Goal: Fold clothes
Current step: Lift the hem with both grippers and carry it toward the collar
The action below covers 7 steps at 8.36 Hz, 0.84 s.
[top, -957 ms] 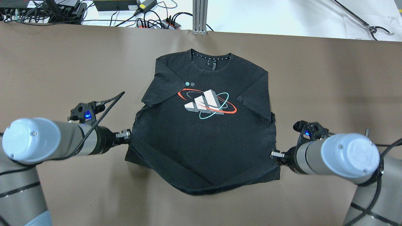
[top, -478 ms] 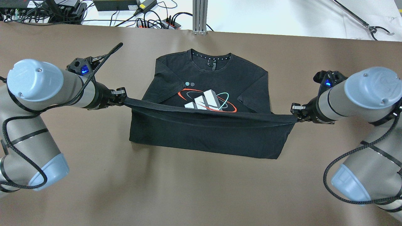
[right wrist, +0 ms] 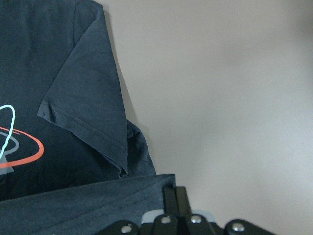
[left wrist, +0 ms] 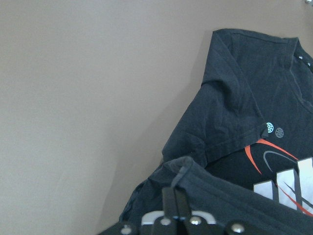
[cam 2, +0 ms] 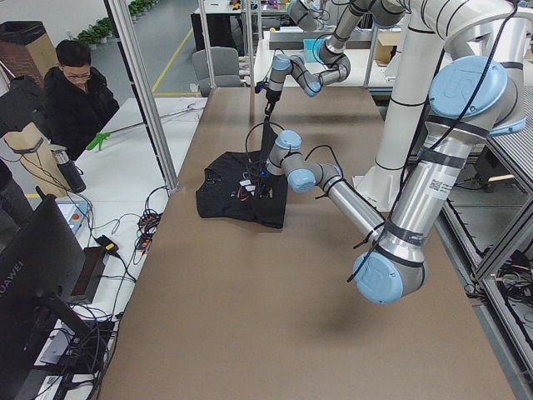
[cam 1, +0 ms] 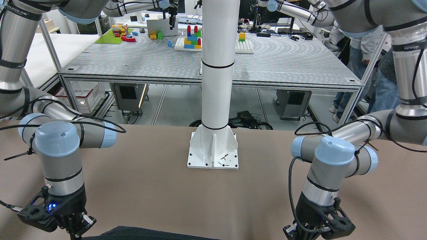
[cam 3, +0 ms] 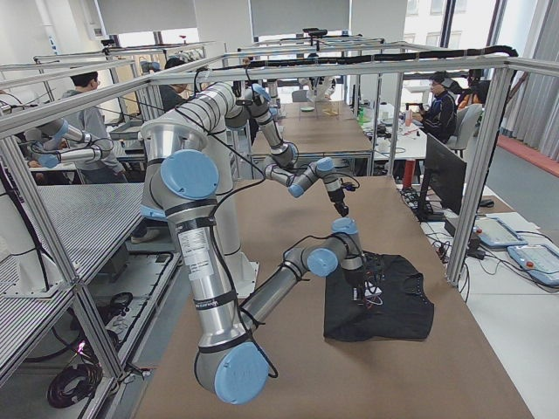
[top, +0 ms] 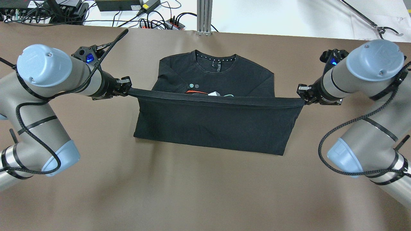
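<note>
Presently the black T-shirt lies on the brown table with its folded edge at six o'clock, my left gripper at nine and right gripper at three each clamped tight on one end of the hem, stretched taut over the logo, collar at twelve.

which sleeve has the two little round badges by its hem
The left-side sleeve of the t-shirt, nearest the left gripper. Two small round badges sit at its hem; the right-side sleeve shows none.
</note>
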### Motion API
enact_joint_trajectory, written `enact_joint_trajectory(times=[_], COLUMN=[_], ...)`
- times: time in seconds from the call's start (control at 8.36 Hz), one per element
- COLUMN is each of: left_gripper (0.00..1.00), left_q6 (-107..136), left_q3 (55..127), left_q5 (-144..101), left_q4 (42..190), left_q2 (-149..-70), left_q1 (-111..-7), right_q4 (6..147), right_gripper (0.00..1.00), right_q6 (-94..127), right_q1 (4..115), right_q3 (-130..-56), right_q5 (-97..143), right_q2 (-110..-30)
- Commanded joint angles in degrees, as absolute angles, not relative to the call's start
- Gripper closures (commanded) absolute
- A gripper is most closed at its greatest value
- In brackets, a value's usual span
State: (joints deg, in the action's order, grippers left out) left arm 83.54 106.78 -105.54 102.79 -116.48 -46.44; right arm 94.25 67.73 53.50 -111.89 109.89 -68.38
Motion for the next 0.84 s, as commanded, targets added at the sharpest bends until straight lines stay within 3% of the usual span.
enact_joint_trajectory(times=[0.0,0.36,0.72], left_gripper=[1.00,1.00,1.00], left_q6=[83.3,79.8,79.6], left_q3=[97.6,84.9,67.6], left_q5=[-105.3,-105.6,-105.5], left_q4=[103.3,107.4,116.5], left_q2=[-122.8,-129.9,-139.1], left_q1=[-48.1,-51.8,-52.6], right_q4=[94.0,86.6,78.5], right_gripper=[1.00,1.00,1.00], right_q6=[61.5,61.8,61.7], right_q1=[56.2,56.3,56.3], right_q3=[-102.6,-91.8,-83.3], right_q5=[109.6,109.5,109.1], right_q2=[-62.5,-58.1,-57.0])
